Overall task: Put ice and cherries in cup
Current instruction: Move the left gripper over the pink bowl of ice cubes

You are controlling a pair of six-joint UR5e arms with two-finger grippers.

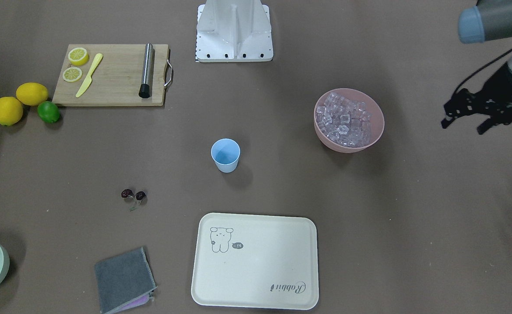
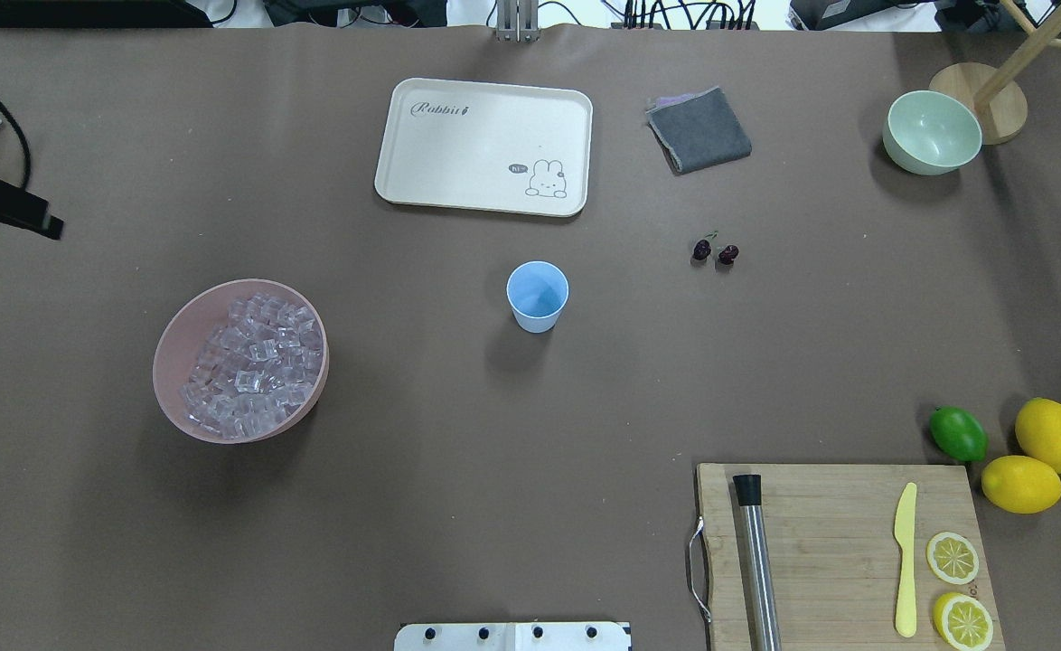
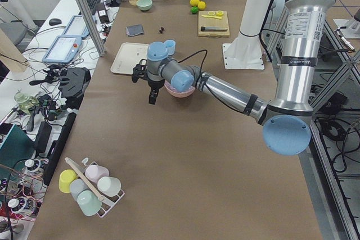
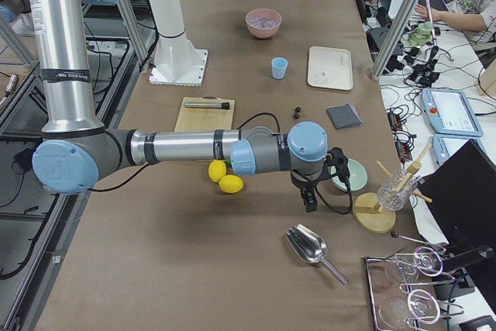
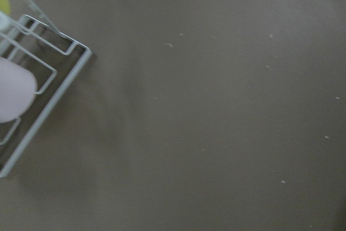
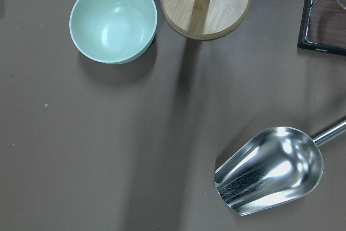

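Brown table (image 2: 404,506). Found cup (image 2: 538,296) upright, empty, at centre; cherries (image 2: 716,251) right of it; ice (image 2: 255,362) heaped in bowl (image 2: 173,362) at left. Saw left claw (image 1: 463,126) apart; right claw (image 4: 309,201) apart too. Probably risked tipping light cup, dropping slippery ice.

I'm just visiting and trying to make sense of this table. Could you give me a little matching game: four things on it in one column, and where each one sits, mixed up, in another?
Things:
1. ice
2. cherries
3. cup
4. knife

Places:
A. lying on the board
B. heaped in the pink bowl
C. standing upright and empty, mid-table
D. lying loose on the bare table

Pairs: 1-B, 2-D, 3-C, 4-A
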